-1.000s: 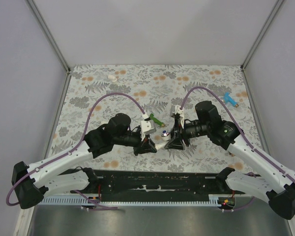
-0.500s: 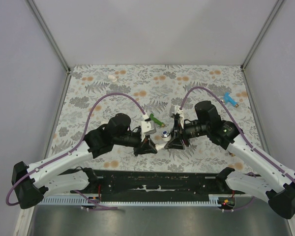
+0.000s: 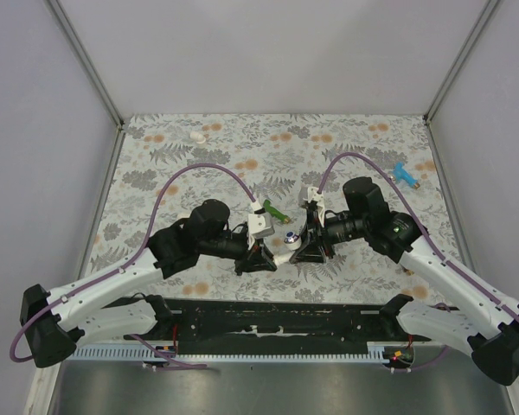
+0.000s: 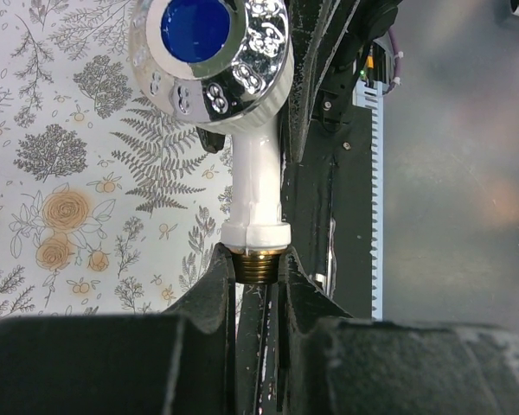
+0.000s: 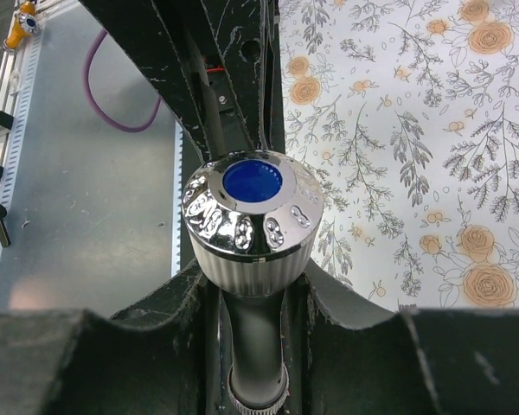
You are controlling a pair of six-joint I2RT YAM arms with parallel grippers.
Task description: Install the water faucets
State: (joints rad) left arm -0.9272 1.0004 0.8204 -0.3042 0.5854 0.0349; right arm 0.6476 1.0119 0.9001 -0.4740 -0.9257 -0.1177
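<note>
Negligible shift since earlier is recorded; above the counter the white faucet, judged light and rigid, is clamped at its brass thread by the left claw, just below its slick knob by the right claw.

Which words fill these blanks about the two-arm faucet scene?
The white plastic faucet has a chrome knob whose cap is ____. The left end effector clamps the faucet's ____ threaded end. The small plastic faucet lying loose nearest the held one is ____.
Missing words: blue; brass; green.
</note>
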